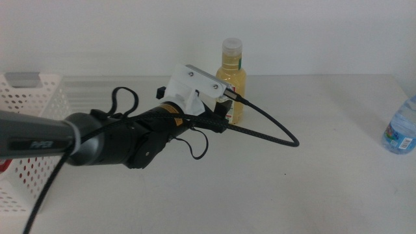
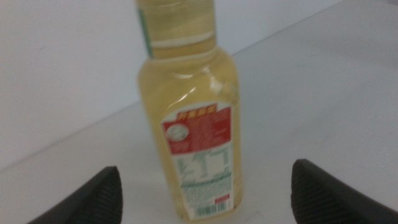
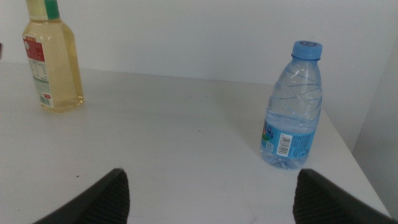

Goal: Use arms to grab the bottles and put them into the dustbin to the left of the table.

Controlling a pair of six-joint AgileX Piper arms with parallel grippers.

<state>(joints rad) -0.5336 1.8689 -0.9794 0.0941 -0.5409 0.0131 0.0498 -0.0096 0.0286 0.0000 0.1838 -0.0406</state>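
Yellow juice bottle (image 1: 233, 78) and water bottle (image 1: 402, 130) upright, well apart.

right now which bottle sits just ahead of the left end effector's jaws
The yellow plastic juice bottle, standing just ahead of the open left end effector; the clear blue-capped water bottle stands far right.

The middle view looks forward and down over the worktop (image 1: 312, 182) from a distance. The left wrist view sits close before the yellow juice bottle (image 2: 189, 118). The right wrist view faces low across the worktop, sharing that bottle and the water bottle (image 3: 293, 106) with the middle view.
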